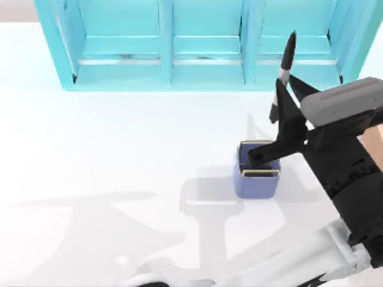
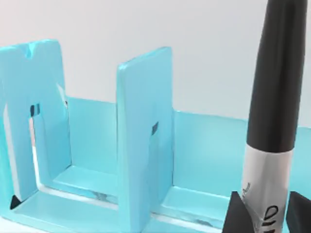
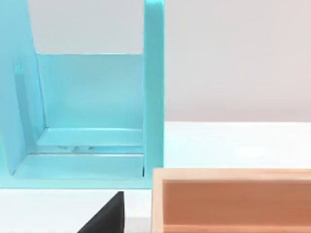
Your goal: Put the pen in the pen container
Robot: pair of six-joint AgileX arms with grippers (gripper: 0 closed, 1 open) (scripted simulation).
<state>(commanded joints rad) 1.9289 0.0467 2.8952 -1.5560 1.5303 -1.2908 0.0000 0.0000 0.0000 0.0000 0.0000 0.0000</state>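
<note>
A slim pen with a black cap and a silver-grey printed barrel (image 1: 287, 60) is clamped at its lower barrel between the two black fingers of the left gripper (image 1: 286, 91). The left arm is reached across to the right side of the table. In the left wrist view the fingers are pressed against either side of the barrel (image 2: 268, 194). The pen is held just beyond the far right corner of the small square periwinkle-blue cup with a gold rim (image 1: 258, 184), and is not yet inside it. The grip low on the barrel is judged to keep the long body steady while it is lined up with the cup's dark mouth.

The pen's long axis is seen running near to far. Its tapered black end points away from the gripper, toward the large turquoise shelf unit (image 1: 203, 60), and the axis looks steeply raised.

The right gripper (image 3: 109, 218) is parked beside a tan-orange box (image 3: 233, 204). Whether it is apart or together cannot be told.
</note>
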